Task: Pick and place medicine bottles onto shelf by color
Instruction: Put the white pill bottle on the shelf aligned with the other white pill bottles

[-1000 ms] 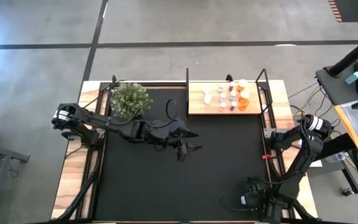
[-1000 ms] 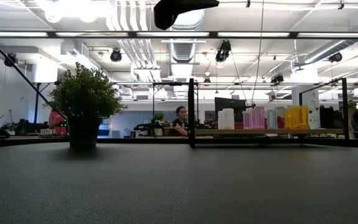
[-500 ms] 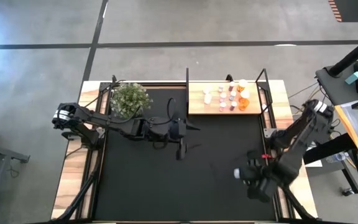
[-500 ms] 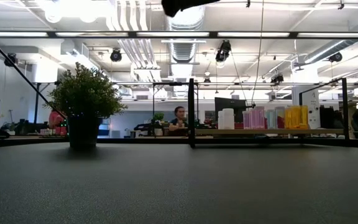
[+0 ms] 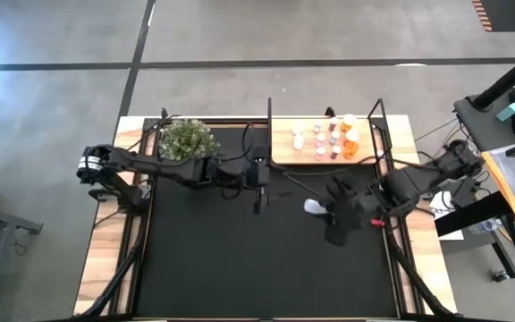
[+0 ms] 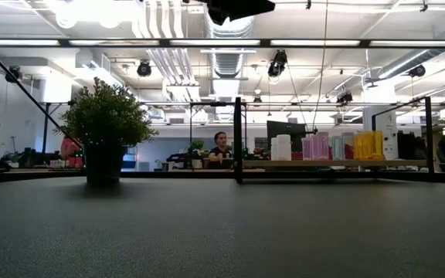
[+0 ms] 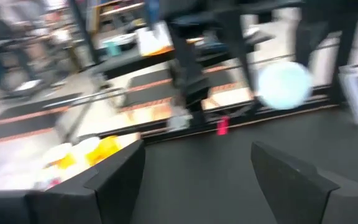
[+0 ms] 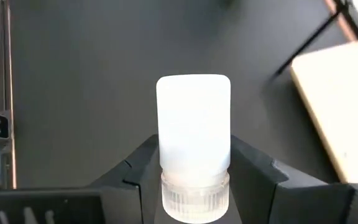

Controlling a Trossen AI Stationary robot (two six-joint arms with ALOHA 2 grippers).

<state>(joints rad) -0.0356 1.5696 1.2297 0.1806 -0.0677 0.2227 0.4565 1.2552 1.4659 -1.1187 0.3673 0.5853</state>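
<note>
Right gripper clenched on a white medicine bottle, fingers pinching near its ribbed cap; bottle held above the black mat, near the shelf's near edge, at about 6 o'clock from the shelf. Shelf stands at 12 o'clock on the table, carrying white, pink and orange bottles in rows. Left gripper released, jaws wide apart, empty, just beside the shelf's left end. Potted plant at 10 o'clock.
</note>
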